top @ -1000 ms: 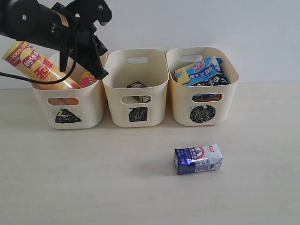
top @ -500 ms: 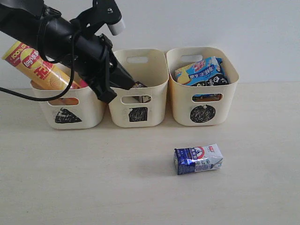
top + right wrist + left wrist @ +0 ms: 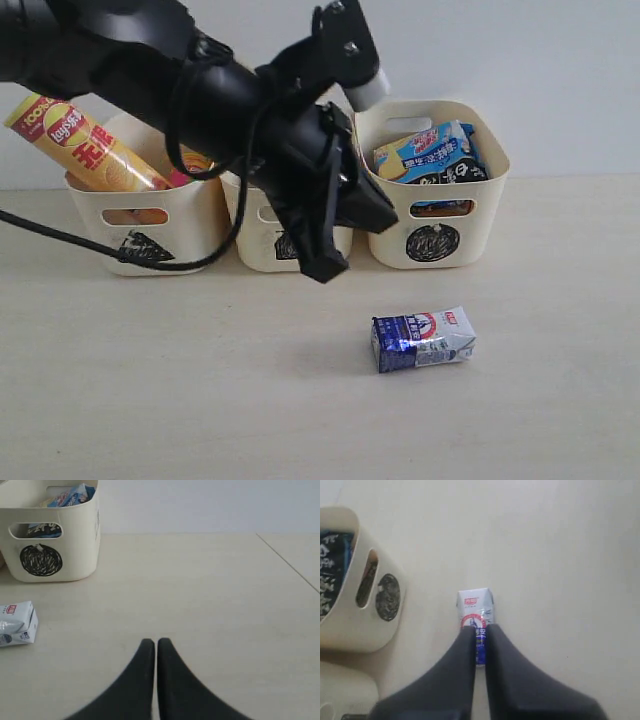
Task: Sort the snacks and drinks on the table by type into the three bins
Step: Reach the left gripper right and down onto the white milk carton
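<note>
A blue and white drink carton [image 3: 423, 339] lies on its side on the table [image 3: 150, 400], in front of the circle bin [image 3: 485, 215]. My left gripper [image 3: 386, 219] hangs shut and empty above the table, in front of the square bin [image 3: 252, 248]. In the left wrist view the carton [image 3: 476, 611] shows just past the left gripper [image 3: 480, 627]. A yellow-orange chip tube [image 3: 85, 140] leans out of the triangle bin [image 3: 100, 235]. A blue crinkly bag [image 3: 425, 152] sits in the circle bin. My right gripper [image 3: 156, 641] is shut and empty over bare table.
The three bins stand in a row against the white back wall. My left arm [image 3: 150, 70] hides most of the square bin and what is in it. The carton [image 3: 16, 623] and circle bin [image 3: 75, 555] lie well away from my right gripper.
My left arm has swung right and forward, from over the triangle bin, past the square bin, to a spot near the carton. The carton has not moved.
</note>
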`<act>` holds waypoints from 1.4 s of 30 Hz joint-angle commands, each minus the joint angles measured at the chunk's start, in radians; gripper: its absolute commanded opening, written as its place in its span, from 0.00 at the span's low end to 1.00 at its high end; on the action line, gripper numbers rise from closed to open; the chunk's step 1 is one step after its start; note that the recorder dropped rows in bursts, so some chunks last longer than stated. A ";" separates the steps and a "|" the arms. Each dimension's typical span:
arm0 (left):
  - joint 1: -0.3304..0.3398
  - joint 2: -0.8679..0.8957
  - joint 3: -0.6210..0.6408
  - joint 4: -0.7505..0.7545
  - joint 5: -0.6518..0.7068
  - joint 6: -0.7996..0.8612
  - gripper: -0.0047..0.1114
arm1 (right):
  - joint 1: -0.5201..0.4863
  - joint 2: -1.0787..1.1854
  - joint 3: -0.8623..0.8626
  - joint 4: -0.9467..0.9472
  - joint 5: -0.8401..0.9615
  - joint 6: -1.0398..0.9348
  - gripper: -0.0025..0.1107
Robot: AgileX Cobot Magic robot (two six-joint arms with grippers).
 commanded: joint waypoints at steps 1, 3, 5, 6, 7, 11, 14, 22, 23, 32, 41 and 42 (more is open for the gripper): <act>-0.050 0.056 -0.007 0.026 -0.022 0.019 0.09 | -0.002 -0.005 0.000 -0.007 -0.009 -0.002 0.02; -0.067 0.082 -0.007 0.026 -0.031 0.043 0.16 | -0.002 -0.005 0.000 -0.007 -0.009 -0.002 0.02; -0.087 0.104 -0.007 0.026 -0.056 0.051 0.29 | -0.002 -0.005 0.000 -0.007 -0.009 -0.002 0.02; -0.095 0.114 -0.007 0.026 -0.076 0.054 0.39 | -0.002 -0.005 0.000 -0.007 -0.009 -0.002 0.02; -0.103 0.122 -0.007 0.024 -0.092 0.054 0.47 | -0.002 -0.005 0.000 -0.007 -0.009 -0.002 0.02; -0.128 0.170 -0.007 0.021 -0.171 0.009 0.83 | -0.002 -0.005 0.000 -0.007 -0.009 -0.002 0.02; -0.140 0.209 -0.007 0.021 -0.173 0.007 0.88 | -0.002 -0.005 0.000 -0.007 -0.009 -0.002 0.02; -0.143 0.313 -0.043 0.072 -0.158 -0.147 0.86 | -0.002 -0.005 0.000 -0.007 -0.009 -0.002 0.02; -0.143 0.327 -0.060 0.091 -0.158 -0.170 0.86 | -0.002 -0.005 0.000 -0.007 -0.009 -0.002 0.02; -0.143 0.455 -0.204 0.198 -0.114 -0.306 0.86 | -0.002 -0.005 0.000 -0.007 -0.009 -0.002 0.02; -0.132 0.556 -0.299 0.237 -0.100 -0.355 0.86 | -0.002 -0.005 0.000 -0.007 -0.009 -0.002 0.02; -0.132 0.564 -0.305 0.237 -0.100 -0.355 0.85 | -0.002 -0.005 0.000 -0.007 -0.009 -0.002 0.02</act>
